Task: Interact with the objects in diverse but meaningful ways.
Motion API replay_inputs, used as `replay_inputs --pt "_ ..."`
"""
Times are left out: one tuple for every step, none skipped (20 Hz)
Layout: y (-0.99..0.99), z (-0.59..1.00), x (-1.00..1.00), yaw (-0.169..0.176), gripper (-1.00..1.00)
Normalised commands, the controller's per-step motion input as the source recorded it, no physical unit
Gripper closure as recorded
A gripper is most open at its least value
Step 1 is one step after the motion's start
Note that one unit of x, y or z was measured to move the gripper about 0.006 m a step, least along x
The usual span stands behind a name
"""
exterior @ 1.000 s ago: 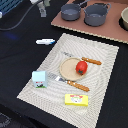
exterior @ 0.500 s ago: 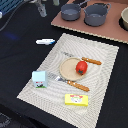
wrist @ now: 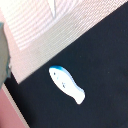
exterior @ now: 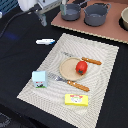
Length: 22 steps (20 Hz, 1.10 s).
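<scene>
A white-and-blue fish (exterior: 45, 41) (wrist: 66, 84) lies on the dark table just off the placemat's far left corner. A red tomato (exterior: 81, 67) sits on the round tan plate (exterior: 68, 70). The white-and-green milk carton (exterior: 39, 79) stands on the mat's left side. Near the mat's front edge lies the flat yellow box (exterior: 76, 100). My gripper (exterior: 43, 20) hangs blurred above the fish, apart from it. One of its fingers shows in the wrist view, and the gripper is open.
A striped placemat (exterior: 105, 75) covers the middle of the table. Orange-handled cutlery (exterior: 92, 61) lies across and beside the plate. Two grey pots (exterior: 96, 14) stand on a tan board (exterior: 110, 31) at the back. A grey gripper finger (wrist: 3, 55) shows in the wrist view.
The arm at the exterior view's upper left has shifted slightly. The toy foods, plate and cutlery lie where they were.
</scene>
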Motion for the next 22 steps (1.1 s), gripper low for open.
replay_inputs --pt "-0.63 0.0 0.31 -0.118 -1.0" --pt "-0.67 0.0 0.27 -0.107 -1.0" --pt "-0.68 -0.01 0.23 -0.106 -1.0" --pt "-0.68 -0.03 0.16 -0.106 -1.0" --pt "-0.69 -0.12 0.01 -0.109 -1.0" --pt "-0.59 -0.16 -0.02 -0.117 -1.0" --pt "-0.55 -0.19 -0.15 -0.118 -1.0" --pt "-0.57 -0.19 -0.19 -0.1 -1.0" --pt "-0.55 -0.21 -0.21 -0.096 -1.0" --pt "-0.48 -0.18 -0.14 -0.095 -1.0" --pt "-0.46 -0.13 -0.06 -0.099 -1.0" --pt "-0.47 -0.07 0.0 -0.106 -1.0" --pt "-0.4 0.0 0.09 -0.126 -1.0" --pt "-0.4 0.0 0.2 -0.132 -1.0" --pt "-0.37 0.0 0.27 -0.13 -1.0" --pt "-0.35 0.0 0.4 -0.123 -1.0" --pt "-0.32 0.0 0.44 -0.121 -1.0" --pt "-0.32 0.0 0.5 -0.117 -1.0" --pt "-0.31 0.0 0.52 -0.111 -1.0" --pt "-0.3 0.0 0.51 -0.106 -1.0" --pt "-0.35 0.0 0.49 -0.106 -1.0" --pt "-0.38 0.0 0.46 -0.106 -1.0"
